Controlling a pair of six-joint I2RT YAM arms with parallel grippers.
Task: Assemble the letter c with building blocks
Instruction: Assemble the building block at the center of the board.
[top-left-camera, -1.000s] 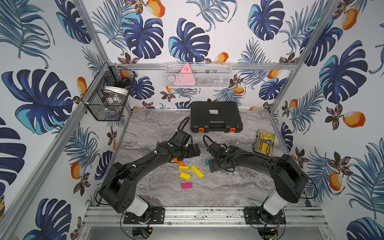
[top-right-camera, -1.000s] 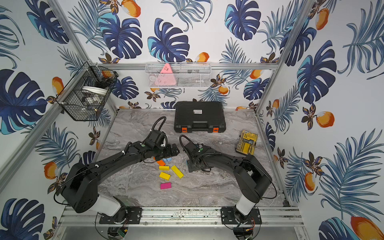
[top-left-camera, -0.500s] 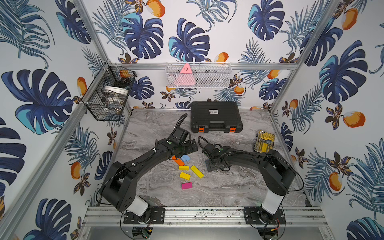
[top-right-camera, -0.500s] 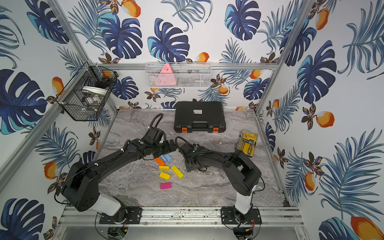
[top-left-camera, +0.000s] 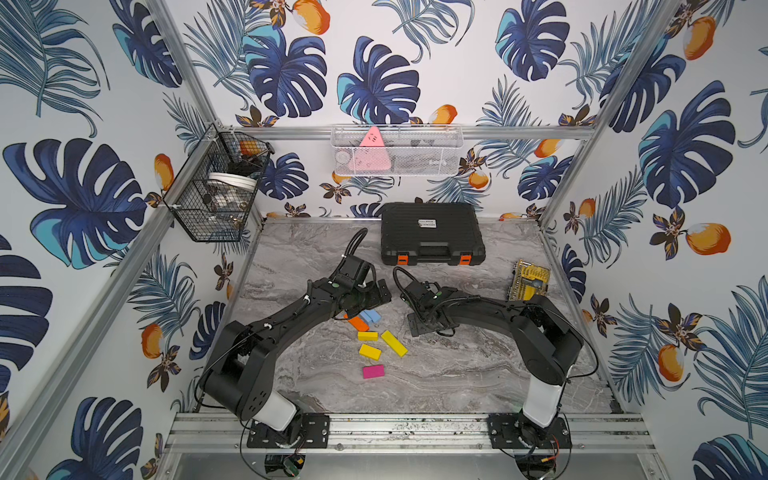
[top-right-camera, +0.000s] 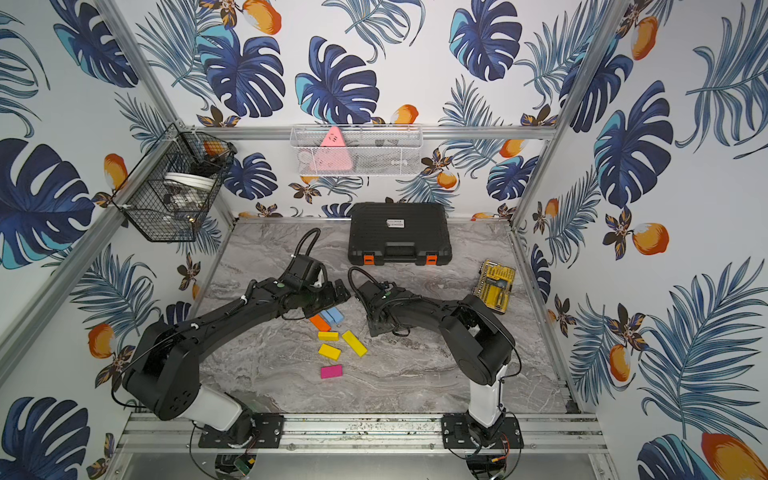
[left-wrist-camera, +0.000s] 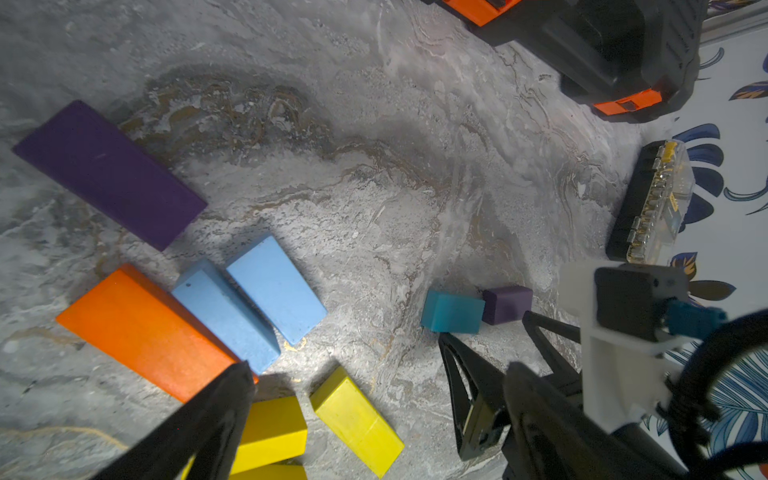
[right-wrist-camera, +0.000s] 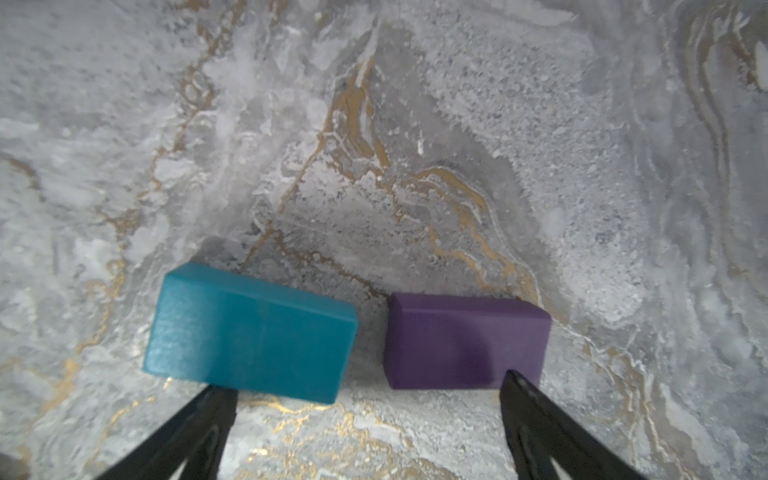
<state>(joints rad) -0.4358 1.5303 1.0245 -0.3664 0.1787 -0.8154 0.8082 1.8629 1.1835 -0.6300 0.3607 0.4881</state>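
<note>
Of the building blocks, both top views show orange (top-left-camera: 356, 323), light blue (top-left-camera: 371, 317), three yellow (top-left-camera: 394, 343) and magenta (top-left-camera: 372, 371) ones lying mid-table. The left wrist view adds a long purple block (left-wrist-camera: 110, 174), a second light blue block (left-wrist-camera: 276, 289), a teal block (left-wrist-camera: 452, 311) and a small purple block (left-wrist-camera: 507, 304). My left gripper (top-left-camera: 374, 300) (left-wrist-camera: 380, 368) hovers open just behind the orange and blue blocks, holding nothing. My right gripper (top-left-camera: 423, 326) (right-wrist-camera: 365, 386) is open and low. Its fingertips sit just short of the teal block (right-wrist-camera: 249, 332) and the purple block (right-wrist-camera: 465, 340), which lie side by side.
A black tool case (top-left-camera: 432, 232) lies at the back of the marble table (top-left-camera: 457, 374). A yellow-and-black drill-bit case (top-left-camera: 528, 284) rests at the right edge. Wire baskets (top-left-camera: 216, 195) hang on the left and back walls.
My left gripper has drawn back a little, uncovering more of the orange and light blue blocks. The right arm has folded in and its gripper has shifted slightly left. Both stay open.
</note>
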